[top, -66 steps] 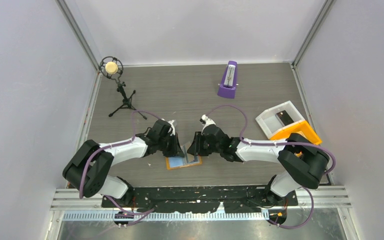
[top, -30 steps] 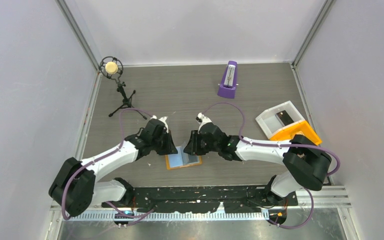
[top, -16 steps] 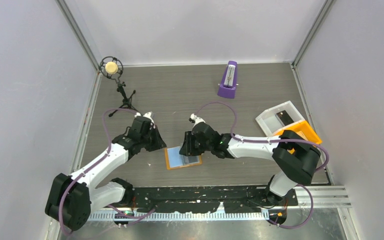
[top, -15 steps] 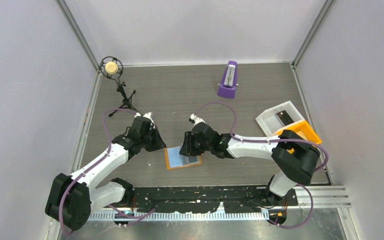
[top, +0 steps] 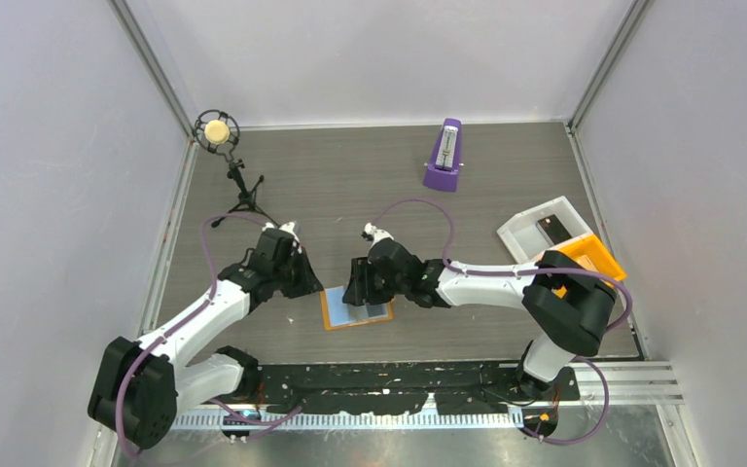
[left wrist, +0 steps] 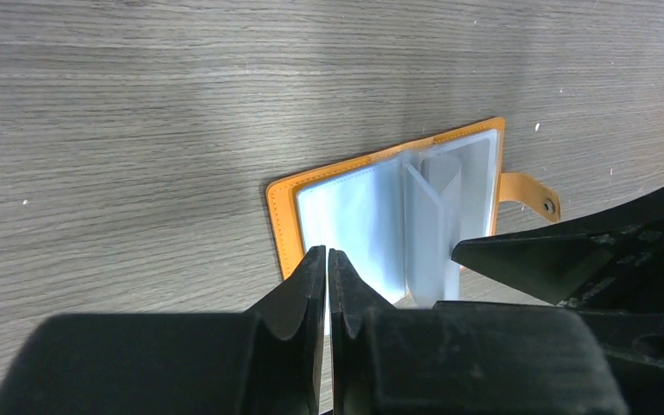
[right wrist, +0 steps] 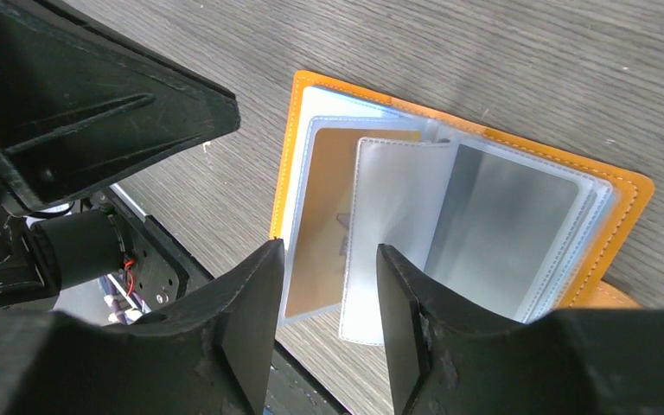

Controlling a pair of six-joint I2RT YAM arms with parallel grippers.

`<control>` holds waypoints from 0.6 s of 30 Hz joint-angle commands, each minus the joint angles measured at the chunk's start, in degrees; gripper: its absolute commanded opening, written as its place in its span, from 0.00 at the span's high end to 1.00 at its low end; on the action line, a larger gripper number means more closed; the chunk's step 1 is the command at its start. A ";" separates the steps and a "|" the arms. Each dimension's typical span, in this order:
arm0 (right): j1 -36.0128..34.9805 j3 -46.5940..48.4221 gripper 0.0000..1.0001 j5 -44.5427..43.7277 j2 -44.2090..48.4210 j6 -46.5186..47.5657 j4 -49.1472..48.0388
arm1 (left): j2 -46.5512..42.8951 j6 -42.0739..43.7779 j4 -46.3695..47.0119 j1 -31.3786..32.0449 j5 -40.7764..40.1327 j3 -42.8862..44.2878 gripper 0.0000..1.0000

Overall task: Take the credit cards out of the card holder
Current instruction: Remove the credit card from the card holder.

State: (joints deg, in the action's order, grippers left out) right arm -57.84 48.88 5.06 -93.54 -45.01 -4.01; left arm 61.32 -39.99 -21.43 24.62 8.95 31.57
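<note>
- card holder (right wrist: 631,197) lies open and flat on the wood table (left wrist: 138,104), between the two grippers, orange cover down
- its clear sleeves (right wrist: 398,233) are fanned out; one sleeve (left wrist: 432,203) stands upright at the spine; snap strap (left wrist: 527,188) sticks out on the side away from the left gripper
- right gripper (right wrist: 328,259): jaws apart, nothing between them; hovers right above the fanned sleeves at the holder's near edge
- left gripper (left wrist: 328,275): jaws pressed together, nothing seen in them; holder's near corner is just ahead of and below the tips, contact can't be told
- credit cards (right wrist: 506,220) seem to sit inside the sleeves: grey and tan faces show through the plastic, and a pale blue page in the left wrist view; which are cards and which reflections, can't tell
- no card loose on the table beside the holder
- white bin (top: 515,240), well off to the right arm's side, has a dark flat thing (top: 552,230) in it; maybe a card already out, too small to say
- progress, my read: opening is done, pulling cards is early; most or all cards left to take out
- step in hand looks like the right gripper lining up on a sleeve edge
</note>
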 commanded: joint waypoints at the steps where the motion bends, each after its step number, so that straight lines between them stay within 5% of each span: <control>1: -0.94 3.41 0.48 -0.03 0.31 1.18 0.73 | -0.97 1.25 -0.25 -0.52 0.59 0.32 0.93; 11: -1.75 5.77 0.42 -1.92 0.48 1.80 3.35 | -1.52 1.69 -0.53 -0.89 1.87 0.23 0.93; 18: -1.75 7.36 0.42 -11.32 5.65 3.71 15.57 | -0.25 1.30 1.08 -0.89 4.19 -0.71 0.92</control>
State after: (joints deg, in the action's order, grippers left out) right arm -59.31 53.25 1.08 -93.01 -43.18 4.36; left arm 61.04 -39.55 -21.96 24.08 11.38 31.55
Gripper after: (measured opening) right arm 0.577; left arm 0.075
